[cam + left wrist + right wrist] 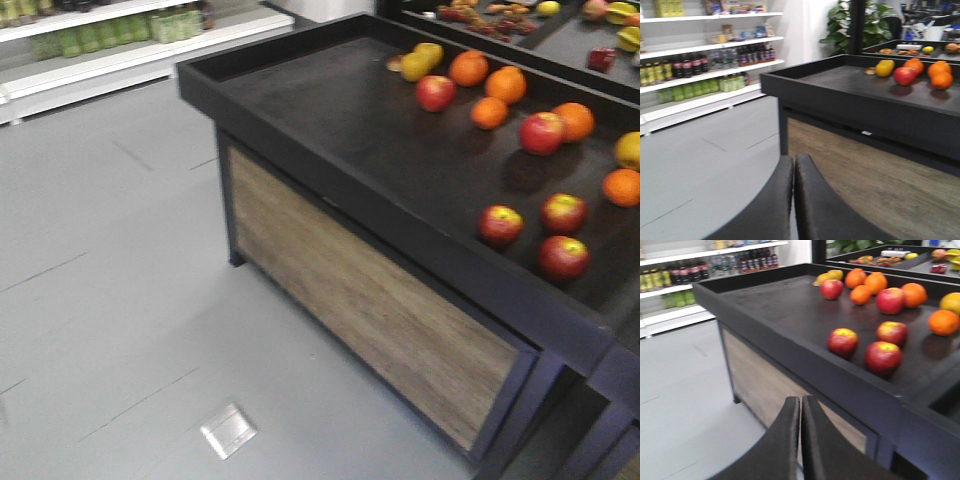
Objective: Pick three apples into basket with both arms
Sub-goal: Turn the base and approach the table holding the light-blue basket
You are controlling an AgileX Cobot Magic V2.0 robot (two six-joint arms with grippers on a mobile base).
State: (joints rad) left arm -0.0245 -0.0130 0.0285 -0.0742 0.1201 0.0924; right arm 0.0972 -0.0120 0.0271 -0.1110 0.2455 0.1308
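Three dark red apples lie close together near the front right of the black display table point(330, 110): one point(501, 224), one point(564, 212) and one point(564, 256). They also show in the right wrist view point(843, 342), point(892, 333), point(883, 358). Two more red apples point(436, 92), point(542, 132) lie farther back among the citrus. My left gripper point(794, 159) is shut and empty, in front of the table, a little above the height of its top. My right gripper point(801, 400) is shut and empty, in front of the table's rim, a little above the height of the top. The basket is out of view. Neither arm shows in the front view.
Oranges point(468, 68) and yellow fruits point(420, 60) lie at the back of the table, inside its raised black rim point(400, 215). A second fruit table point(570, 30) stands behind. Shelves of bottles point(700, 60) line the left wall. A metal floor plate point(228, 430) sits in the grey floor.
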